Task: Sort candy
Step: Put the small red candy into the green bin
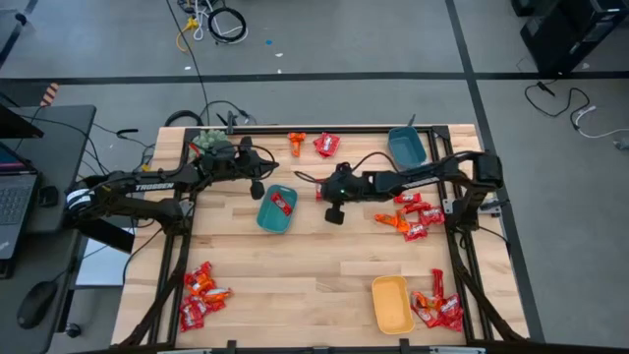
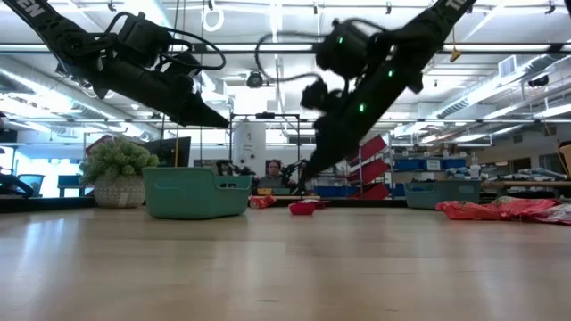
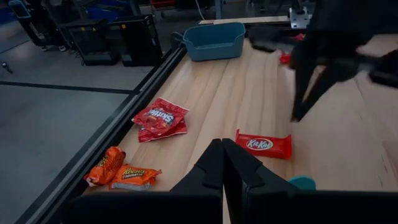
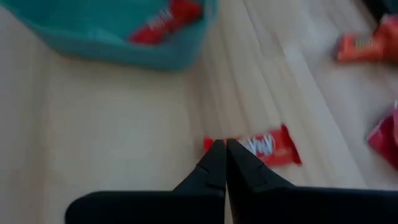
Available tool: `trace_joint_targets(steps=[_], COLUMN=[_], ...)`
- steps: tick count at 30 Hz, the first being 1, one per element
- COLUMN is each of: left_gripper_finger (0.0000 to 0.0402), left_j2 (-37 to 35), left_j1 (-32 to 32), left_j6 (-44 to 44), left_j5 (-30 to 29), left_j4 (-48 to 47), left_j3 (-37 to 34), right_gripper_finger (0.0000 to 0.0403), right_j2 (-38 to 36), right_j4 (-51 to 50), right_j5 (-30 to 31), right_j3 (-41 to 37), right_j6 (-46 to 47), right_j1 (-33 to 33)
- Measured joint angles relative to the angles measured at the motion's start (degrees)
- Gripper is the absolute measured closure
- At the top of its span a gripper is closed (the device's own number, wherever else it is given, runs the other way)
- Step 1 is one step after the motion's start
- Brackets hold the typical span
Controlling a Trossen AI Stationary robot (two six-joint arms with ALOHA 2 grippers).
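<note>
1. Your right gripper (image 1: 321,194) sits near the middle of the pale wooden table (image 1: 314,275), just right of the teal oblong tray (image 1: 265,218). Its two dark fingers (image 4: 222,163) are pressed together, tips down over one end of a red KitKat bar (image 4: 267,147) lying flat on the wood; you cannot tell from the wrist view whether the wrapper is pinched between them.
2. Your left gripper (image 1: 257,189) hovers off the surface by the back left corner of the teal tray, fingers (image 3: 222,165) together and holding nothing.
3. One red wrapped candy (image 1: 283,203) lies inside the teal tray.
4. Near the back edge lie a pair of orange Reese's packets (image 1: 296,144) and, just beside them, red Skittles bags (image 1: 325,146).
5. A heap of red and orange candies (image 1: 411,215) lies along the right side, below the blue oblong tray (image 1: 406,147) in the overhead picture.
6. A second heap (image 1: 200,295) lies at the front left corner, and a third, mostly red (image 1: 437,308), touches the yellow oblong tray (image 1: 391,304) at the front right.
7. The fuzzy green ball-shaped plant (image 1: 208,141) stands at the back left corner.
</note>
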Motion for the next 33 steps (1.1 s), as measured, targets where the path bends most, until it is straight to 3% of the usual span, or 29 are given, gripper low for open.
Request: trace_joint_targets(steps=[5,10,13,18,22,25,33], left_gripper_finger=[0.0401,0.0401,0.0401,0.0401,0.0401,0.0401,0.0401], left_j2=[-0.01,0.00,-0.01,-0.01,0.00,0.01,-0.01], left_j1=[0.01,-0.01,-0.01,-0.01,-0.01,-0.01,-0.01], left_j6=[0.00,-2.85,-4.10,-4.06,-3.95,-3.93,-3.82], left_j5=[-0.13,-0.12,-0.13,-1.07,-1.23,-1.23,-1.24], left_j4=[-0.02,-0.01,-0.08,-0.04,-0.04,-0.20,-0.29], left_j3=[0.00,0.00,0.00,0.00,0.00,0.00,0.00], right_gripper_finger=[0.0402,0.0368,0.0321,0.0219,0.0140,0.0104,0.0095], right_j2=[-3.26,-2.85,-1.67,2.34,6.23,8.67,14.18], right_j4=[0.41,0.36,1.12,4.30,8.36,8.94,6.93], right_j5=[-0.75,-1.96,-2.81,2.93,6.19,9.59,13.97], right_j3=[0.11,0.09,0.10,0.09,0.10,0.11,3.20], right_j6=[0.98,16.49,26.84,38.17,41.88,43.38,44.13], right_j1=[0.93,-2.74,-3.81,-2.90,-2.74,-2.72,-2.70])
